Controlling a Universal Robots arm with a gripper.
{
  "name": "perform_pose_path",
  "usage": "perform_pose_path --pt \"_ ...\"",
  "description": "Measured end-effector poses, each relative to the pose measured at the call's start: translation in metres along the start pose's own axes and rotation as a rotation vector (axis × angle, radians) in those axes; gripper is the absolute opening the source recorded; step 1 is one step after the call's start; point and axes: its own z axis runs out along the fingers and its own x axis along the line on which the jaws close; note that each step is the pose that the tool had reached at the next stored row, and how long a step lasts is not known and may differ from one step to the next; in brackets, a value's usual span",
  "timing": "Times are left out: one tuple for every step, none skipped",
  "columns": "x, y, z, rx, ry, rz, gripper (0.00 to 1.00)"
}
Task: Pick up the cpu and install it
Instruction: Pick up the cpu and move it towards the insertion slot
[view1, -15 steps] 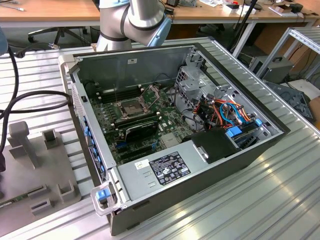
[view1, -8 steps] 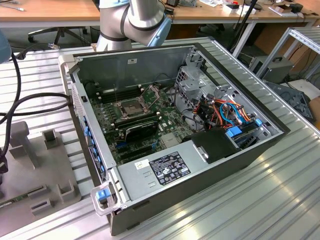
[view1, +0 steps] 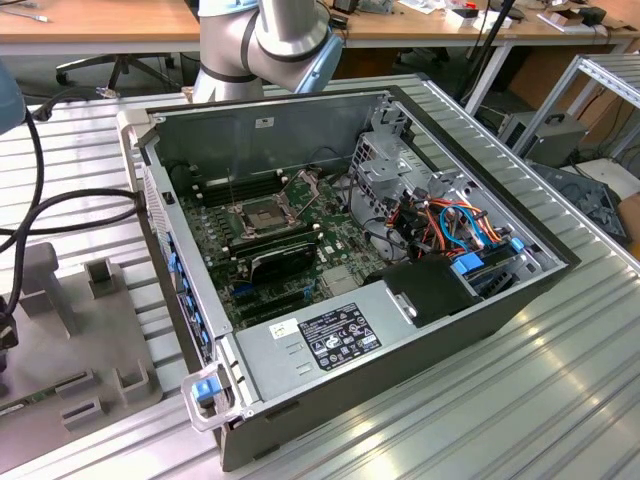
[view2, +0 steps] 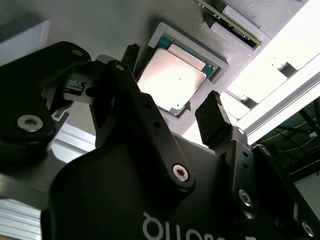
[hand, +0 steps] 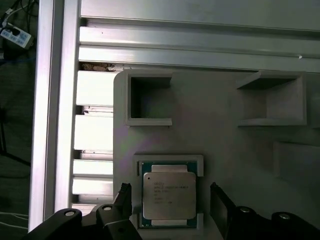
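cpu (hand: 169, 196) lies flat in a small square nest on a grey tray (hand: 225, 145). its dull silver top faces up, and a thin green edge shows around it. in the second wrist view the cpu (view2: 172, 80) sits in the same nest on the grey tray (view2: 100, 25).

the gripper (hand: 171, 196) hangs over the chip with its two black fingers (hand: 124, 194) spread wide, one on each side. a gap shows between each finger and the chip, so it is not holding anything. in the second wrist view the gripper (view2: 172, 75) looks just as spread out.

in the exterior view the grey tray (view1: 110, 340) lies on the ribbed metal table (view1: 500, 400) at the exterior view's left, next to the big computer box (view1: 300, 120). the box has no lid on, and the dark square socket (view1: 262, 215) shows on the green board (view1: 345, 240) inside. the socket is well apart from the tray.
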Motion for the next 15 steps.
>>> perform_pose_path --pt "0.0000 0.0000 0.0004 0.0000 0.0001 -0.001 0.74" --pt "-0.0001 0.0000 0.0008 0.0000 0.0000 -0.002 0.74" --pt "-0.0010 -0.0001 0.0017 0.0005 0.0003 -0.007 0.74" --pt "-0.0012 -0.0001 0.0019 0.0004 0.0001 -0.008 0.74" --pt "-0.0013 -0.0001 0.0018 0.0005 0.0003 -0.009 0.74" --pt "-0.0016 -0.0002 0.0019 0.0005 0.0008 -0.009 0.74" --pt "-0.0017 -0.0002 0.0019 0.0004 0.0037 -0.009 0.74" --pt "-0.0022 -0.0002 0.0022 -0.0008 0.0271 -0.008 0.74" --pt "-0.0024 -0.0001 0.0023 -0.0013 0.0358 -0.008 0.74" --pt "-0.0023 -0.0002 0.0022 -0.0011 0.0360 -0.008 0.74" --pt "-0.0023 -0.0001 0.0022 -0.0012 0.0362 -0.007 0.74" --pt "-0.0024 -0.0002 0.0021 -0.0011 0.0365 -0.008 0.74" --pt "-0.0024 -0.0002 0.0022 -0.0012 0.0365 -0.008 0.74" --pt "-0.0025 -0.0002 0.0022 -0.0005 0.0366 -0.010 0.74" --pt "-0.0028 -0.0001 0.0023 0.0042 0.0373 -0.018 0.74"
